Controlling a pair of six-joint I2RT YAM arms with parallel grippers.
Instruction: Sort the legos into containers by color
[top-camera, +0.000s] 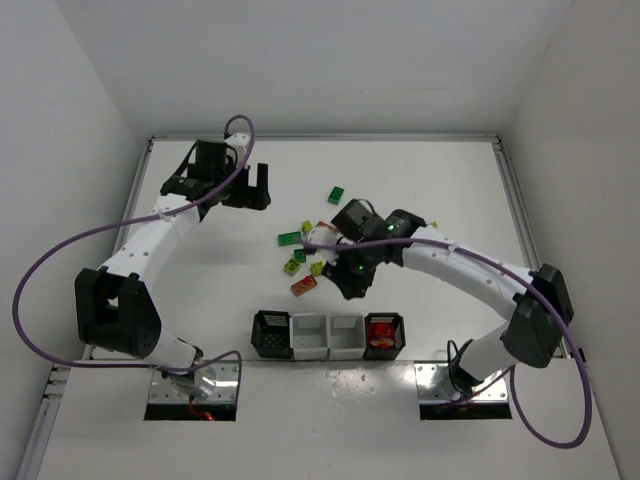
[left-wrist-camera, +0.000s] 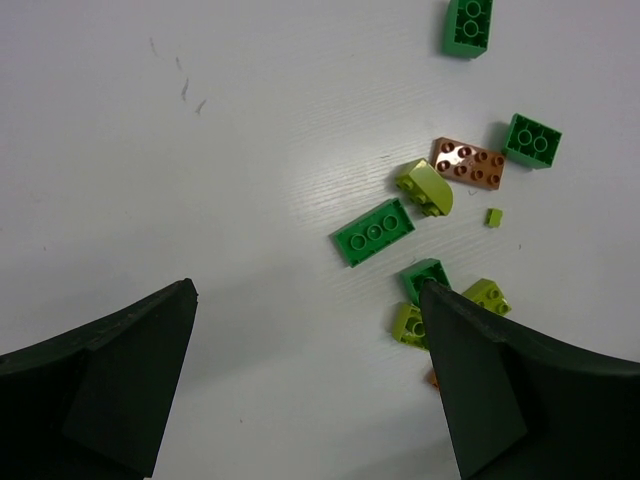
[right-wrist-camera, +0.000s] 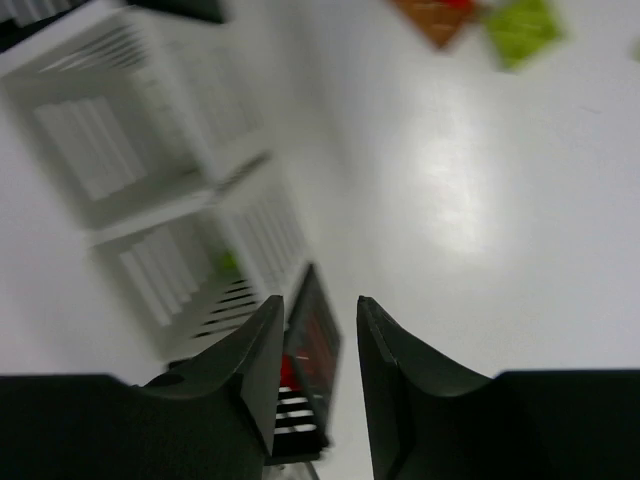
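Right pincer (right-wrist-camera: 318, 305) hangs with its jaws a narrow gap apart and nothing between them, so it is released and empty. Its own view is smeared, but past the fingertips it looks at the right-hand black bin (top-camera: 384, 317), where red pieces lie. From above it sits over the table (top-camera: 450, 190) between the row of bins and the loose bricks (top-camera: 305, 255), which I judge a handy spot for an arm working between the two. Left pincer (left-wrist-camera: 307, 290) is spread wide and also empty, at the far left and well apart from the heap, probably to stay out of the other arm's way. The bins stand in a row just in front of the arm bases, two white bins (top-camera: 308, 320) between the black ones, within reach of both arms. Most bricks lie unsorted on the table: a dark green brick (left-wrist-camera: 373, 231), a brown brick (left-wrist-camera: 468, 163) beside a yellow-green brick (left-wrist-camera: 425, 187), and a reddish brick (top-camera: 304, 286) nearest the bins.
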